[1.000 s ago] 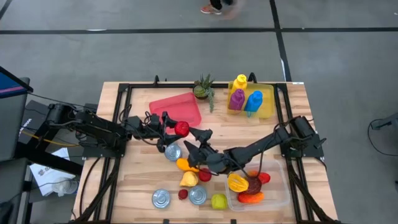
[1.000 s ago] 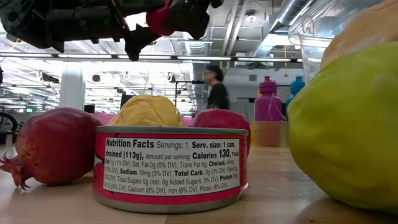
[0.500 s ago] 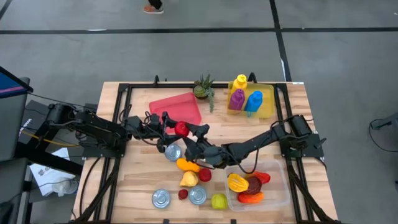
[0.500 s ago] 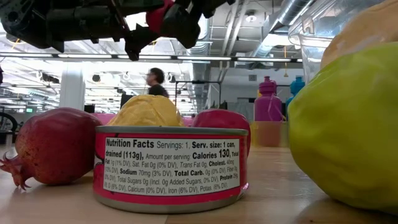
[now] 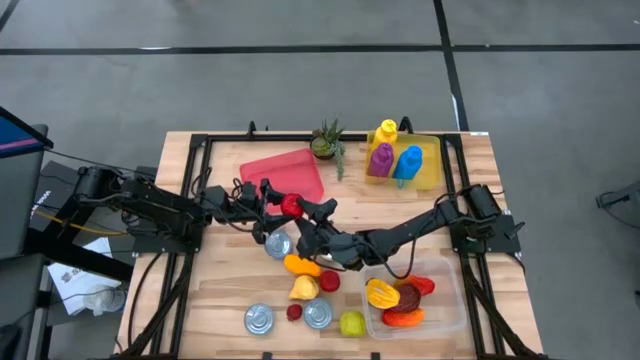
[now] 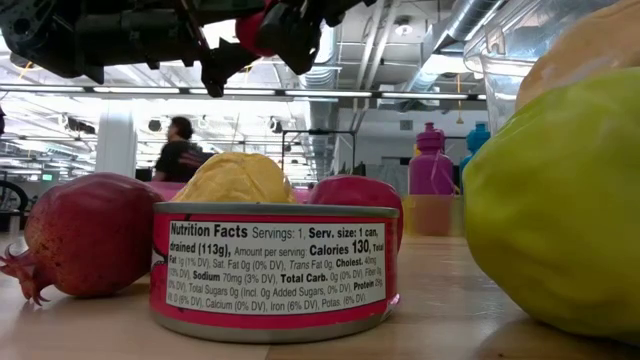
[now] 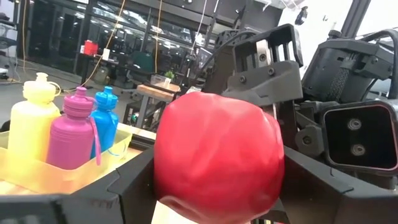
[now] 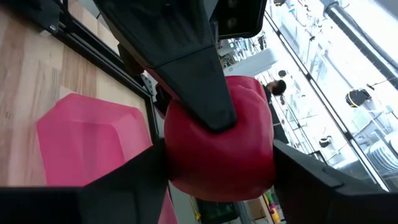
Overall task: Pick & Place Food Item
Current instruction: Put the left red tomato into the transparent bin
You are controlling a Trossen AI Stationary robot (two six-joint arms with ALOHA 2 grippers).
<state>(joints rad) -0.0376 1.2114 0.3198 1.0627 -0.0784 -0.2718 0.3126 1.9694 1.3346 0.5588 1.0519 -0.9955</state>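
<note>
Handover of a food item in mid-air. The red apple [image 5: 291, 206] is raised above the wooden table [image 5: 470, 170], just in front of the near edge of the pink tray [image 5: 287, 172] as the high view shows it. It is gripped in the left gripper [image 5: 283, 207], whose dark fingers [image 7: 134, 180] clasp it on either side. The right gripper [image 5: 308, 212] meets it from the opposite side — its fingers [image 8: 199, 74] lie against the fruit's flanks, though whether they press on it or merely bracket it cannot be told.

Judged from this arrangement, the apple is held clear of the table so that the second arm can take it without disturbing anything below, and the left grip is kept until the right one is secure.

Relative to the pink tray: a small potted plant [image 5: 326, 143] stands just beside its right corner, and further right a yellow bin [image 5: 432, 163] holds three bottles. On the near side of the tray lie tin cans [image 5: 278, 245], an orange fruit [image 5: 299, 266], a yellow fruit [image 5: 304, 288] and a pomegranate [image 6: 85, 235]; well off to the right is a clear container [image 5: 452, 300] with more fruit. A person [image 6: 182, 157] walks in the room behind.

The likely obstacle — the two grippers crowd each other around the one fruit, directly over a can.
</note>
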